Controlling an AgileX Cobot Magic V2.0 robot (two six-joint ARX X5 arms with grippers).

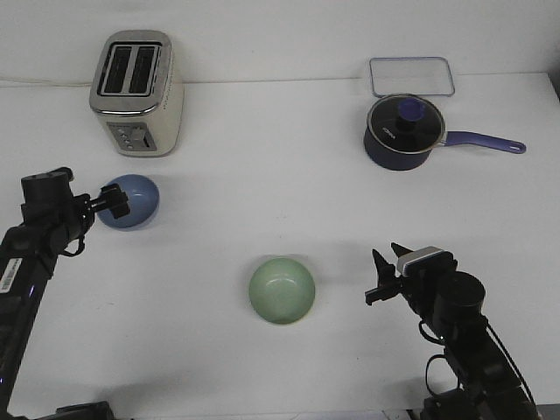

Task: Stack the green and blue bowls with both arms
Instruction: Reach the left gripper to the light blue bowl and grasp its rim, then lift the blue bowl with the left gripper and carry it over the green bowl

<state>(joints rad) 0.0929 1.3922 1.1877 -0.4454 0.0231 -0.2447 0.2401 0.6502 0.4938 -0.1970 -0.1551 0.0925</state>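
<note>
The pale green bowl point(282, 290) stands upright on the white table point(262, 201), near the front middle. The light blue bowl point(131, 201) is at the left, tipped on its side with its outer wall towards the camera. My left gripper point(113, 200) is open near the blue bowl's left rim. My right gripper point(381, 276) is open and empty. It points left, a short way to the right of the green bowl and apart from it.
A silver toaster point(137, 92) stands at the back left, just behind the blue bowl. A dark navy lidded saucepan point(402, 131) with a purple handle is at the back right. A clear rectangular container point(411, 77) lies behind it.
</note>
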